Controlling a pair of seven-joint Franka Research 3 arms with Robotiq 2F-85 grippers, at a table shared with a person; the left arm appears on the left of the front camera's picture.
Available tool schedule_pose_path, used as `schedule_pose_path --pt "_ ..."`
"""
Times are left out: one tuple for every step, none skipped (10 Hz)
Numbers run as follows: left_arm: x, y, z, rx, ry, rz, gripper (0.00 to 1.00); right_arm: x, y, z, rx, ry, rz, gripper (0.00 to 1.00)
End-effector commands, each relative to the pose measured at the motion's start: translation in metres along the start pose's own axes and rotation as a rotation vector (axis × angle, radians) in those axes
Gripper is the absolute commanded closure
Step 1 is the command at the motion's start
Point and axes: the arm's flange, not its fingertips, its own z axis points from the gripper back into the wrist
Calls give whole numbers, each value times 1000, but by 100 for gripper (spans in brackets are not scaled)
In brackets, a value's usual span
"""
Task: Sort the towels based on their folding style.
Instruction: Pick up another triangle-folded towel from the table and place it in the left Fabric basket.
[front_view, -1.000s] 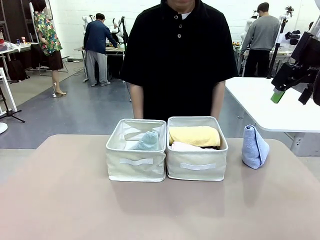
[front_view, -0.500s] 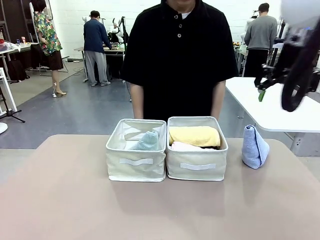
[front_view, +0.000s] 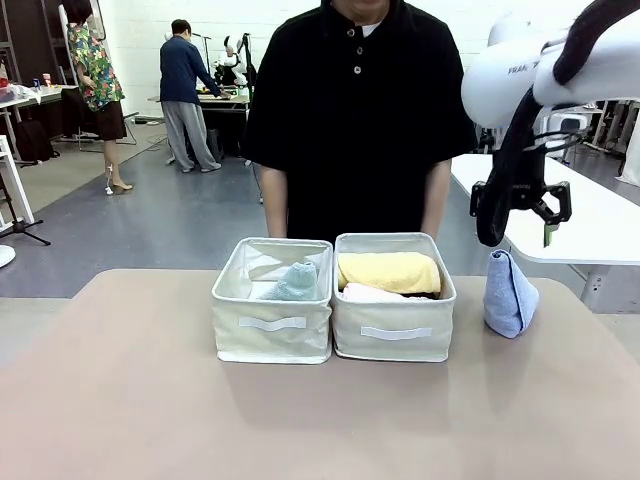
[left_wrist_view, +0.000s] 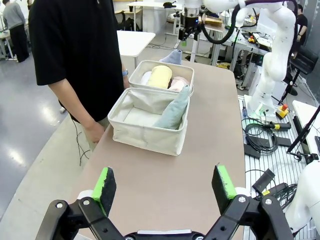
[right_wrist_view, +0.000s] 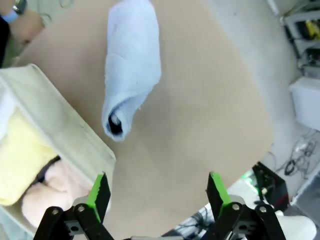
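A light-blue cone towel (front_view: 510, 293) stands on the table right of two beige bins. My right gripper (front_view: 520, 225) hangs open just above it; in the right wrist view the towel (right_wrist_view: 131, 65) lies ahead of the open gripper (right_wrist_view: 157, 189), apart from it. The left bin (front_view: 250, 345) holds a sage-green cone towel (front_view: 295, 282). In the right bin (front_view: 420, 345) lie a yellow roll (front_view: 388, 272) and a pale pink roll (front_view: 368, 293). My left gripper (left_wrist_view: 164, 182) is open over bare table, well short of the bins, with the green cone (left_wrist_view: 174, 110) ahead.
A person in a black shirt (front_view: 358, 110) stands at the far edge right behind the bins, one hand (left_wrist_view: 94, 131) by the table side. The table's right edge (right_wrist_view: 260, 125) runs close to the blue towel. The near half of the tabletop (front_view: 300, 420) is bare.
My right arm has swung in from the far right and turned its gripper downward, arriving above the light-blue cone towel. The towels, bins and person have not moved.
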Motion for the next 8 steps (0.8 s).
schedule_pose_path --pt "1 -1 2 -6 -3 -3 0 2 3 17 117 43 92 0" --pt "1 -1 2 -6 -3 -3 0 0 0 0 0 0 0 0" --pt "1 -1 2 -6 -3 -3 0 0 0 0 0 0 0 0" --pt "1 -1 2 -6 -3 -3 0 0 0 0 0 0 0 0" --pt "1 -1 2 -6 -3 -3 0 0 0 0 0 0 0 0" --pt "1 -1 2 -6 -3 -3 0 5 3 2 22 16 20 0" --pt "1 -1 2 -6 -3 -3 0 7 5 -3 82 14 46 0" --pt "1 -1 2 -6 -3 -3 0 18 12 -10 87 50 49 0"
